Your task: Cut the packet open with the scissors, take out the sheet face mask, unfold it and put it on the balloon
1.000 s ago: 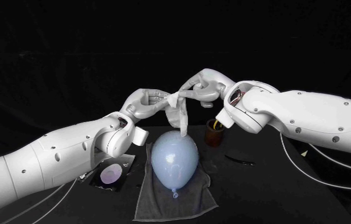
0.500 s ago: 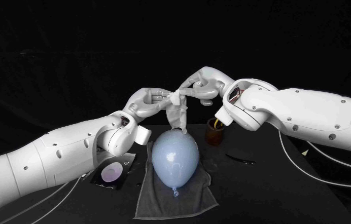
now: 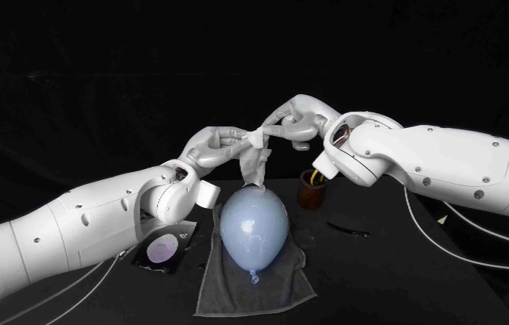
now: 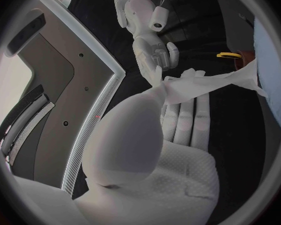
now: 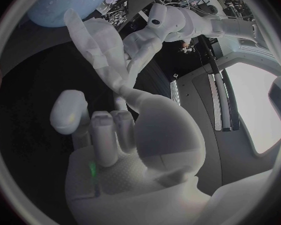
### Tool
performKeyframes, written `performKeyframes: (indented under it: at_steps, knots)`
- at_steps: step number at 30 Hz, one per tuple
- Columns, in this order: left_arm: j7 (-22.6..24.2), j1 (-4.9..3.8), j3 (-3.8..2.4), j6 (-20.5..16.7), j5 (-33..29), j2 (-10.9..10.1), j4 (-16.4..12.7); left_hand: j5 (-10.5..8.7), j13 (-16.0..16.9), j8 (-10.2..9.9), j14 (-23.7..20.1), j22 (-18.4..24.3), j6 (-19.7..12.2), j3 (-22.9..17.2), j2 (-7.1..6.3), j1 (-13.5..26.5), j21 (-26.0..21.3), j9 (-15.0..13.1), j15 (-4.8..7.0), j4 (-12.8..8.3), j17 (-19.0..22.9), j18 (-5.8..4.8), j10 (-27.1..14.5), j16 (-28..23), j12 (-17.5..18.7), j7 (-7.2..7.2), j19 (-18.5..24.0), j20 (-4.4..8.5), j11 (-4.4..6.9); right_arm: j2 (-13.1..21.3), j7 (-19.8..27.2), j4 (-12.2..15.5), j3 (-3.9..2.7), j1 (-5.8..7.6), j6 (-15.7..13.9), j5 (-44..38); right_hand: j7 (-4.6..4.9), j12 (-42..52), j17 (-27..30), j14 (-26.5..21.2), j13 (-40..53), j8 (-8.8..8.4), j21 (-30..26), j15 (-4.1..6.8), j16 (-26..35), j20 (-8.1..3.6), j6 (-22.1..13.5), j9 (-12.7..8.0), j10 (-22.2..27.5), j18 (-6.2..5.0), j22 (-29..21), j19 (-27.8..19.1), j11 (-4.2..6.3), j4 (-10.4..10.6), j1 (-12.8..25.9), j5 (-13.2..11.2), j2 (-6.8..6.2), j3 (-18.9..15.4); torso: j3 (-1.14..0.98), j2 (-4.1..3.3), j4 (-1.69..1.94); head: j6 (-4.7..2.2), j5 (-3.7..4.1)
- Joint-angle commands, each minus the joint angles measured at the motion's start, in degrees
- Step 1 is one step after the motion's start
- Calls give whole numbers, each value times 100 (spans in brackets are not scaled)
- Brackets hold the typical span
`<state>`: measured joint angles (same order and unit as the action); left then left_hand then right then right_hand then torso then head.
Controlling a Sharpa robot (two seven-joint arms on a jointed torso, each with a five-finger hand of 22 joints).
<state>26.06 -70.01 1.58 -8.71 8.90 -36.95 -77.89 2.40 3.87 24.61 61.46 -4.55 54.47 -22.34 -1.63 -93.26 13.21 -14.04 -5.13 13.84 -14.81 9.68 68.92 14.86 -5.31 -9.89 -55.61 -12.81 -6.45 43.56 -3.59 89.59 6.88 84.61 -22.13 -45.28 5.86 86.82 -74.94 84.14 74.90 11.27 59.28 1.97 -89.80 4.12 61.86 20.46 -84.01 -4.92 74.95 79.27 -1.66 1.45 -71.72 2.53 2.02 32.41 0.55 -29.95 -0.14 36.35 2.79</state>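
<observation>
A pale blue balloon lies on a grey towel at the table's middle. Above it hangs the white sheet mask, still folded into a narrow strip, its lower end just above the balloon's top. My left hand pinches the mask's upper end from the left. My right hand pinches the same upper end from the right. The two hands almost touch there. The mask stretches toward the balloon in the left wrist view. The mask and the balloon also appear beyond my right hand's fingers.
A brown cup stands just right of the balloon under my right forearm. A dark packet with a pale oval lies left of the towel. A thin black thing lies on the table to the right.
Both hands still hold the mask at about the same height, its lower end still close to the balloon's top. The strip hangs more bunched.
</observation>
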Motion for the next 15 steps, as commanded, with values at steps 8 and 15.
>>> performKeyframes:
  at_steps: [8,15]
  knots:
    - [-478,-16,-9,270,-849,-45,-100,42,11,759,-25,71,-527,-844,216,673,-184,-842,-53,178,-129,95,-26,-178,126,-38,-21,-74,-93,-30,-217,-249,3,3,-103,343,169,-165,-1506,586,1198,-117,-186,-91,-20,56,-413,83,-337,-81,697,-44,-119,272,420,32,-549,-355,8,4,6,-16,4]
    - [-643,-17,-9,334,-1083,-96,-184,45,23,1412,5,71,-830,-1858,-6,1656,-327,-1288,-47,-182,-292,93,-7,-288,129,-7,-97,-81,-82,-91,-433,-469,43,-2,-41,296,233,-440,-1411,559,1018,-189,-476,-140,19,107,-563,37,-173,-128,627,-151,-175,477,569,32,-695,-601,7,0,9,-26,-5]
